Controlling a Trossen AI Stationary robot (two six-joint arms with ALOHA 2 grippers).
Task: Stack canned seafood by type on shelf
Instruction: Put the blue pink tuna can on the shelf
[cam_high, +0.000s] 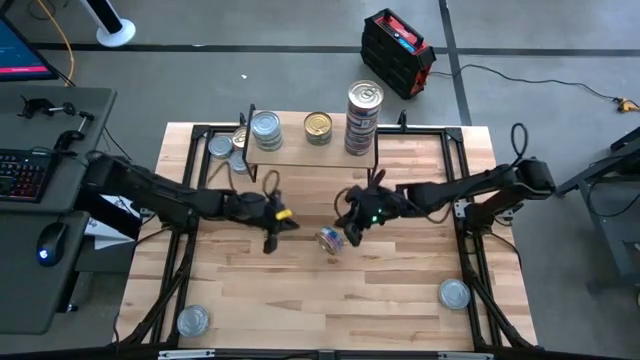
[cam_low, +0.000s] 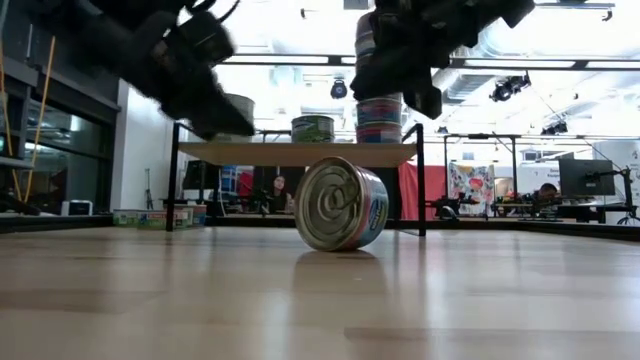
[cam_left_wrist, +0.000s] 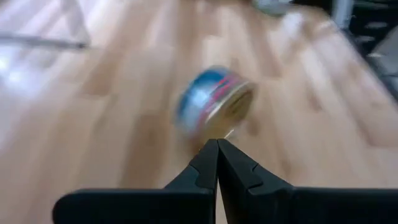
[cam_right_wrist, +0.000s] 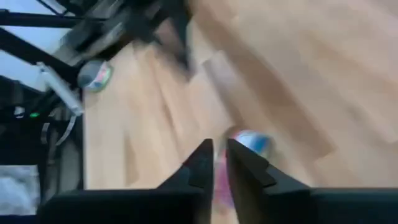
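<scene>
**Desk:** What are the fingers doing?

**Photographer:** The left gripper (cam_left_wrist: 217, 144) has its 2 fingers pressed flat together, nothing between them. The right gripper (cam_right_wrist: 219, 148) shows a thin gap between its fingers, and no can sits in that gap. Both hang well above the table (cam_high: 400, 310), facing each other near its centre.

**Desk:** And the loose can?

**Photographer:** 1 tin (cam_low: 341, 204) stands on its edge on the bare wood, gold lid toward the low camera, blue and red label around its side. From above, the tin lies between the 2 grippers, closer to the right one and slightly toward the table's front. Neither gripper touches it.

**Desk:** The shelf?

**Photographer:** The shelf (cam_high: 300, 152) stands at the table's far edge, light board on black legs. On it, from above: a silver-lidded can (cam_high: 265, 128) at the left end, a gold-lidded can (cam_high: 318, 126) in the middle, and a tall stack of cans (cam_high: 363, 118) at the right end. How many are in the stack I cannot tell.

**Desk:** Anything else out there?

**Photographer:** More cans (cam_high: 225, 150) sit low at the shelf's left end, partly hidden by the board. 1 silver-lidded can (cam_high: 193, 321) rests at the front left corner, another (cam_high: 454, 293) near the front right.
</scene>
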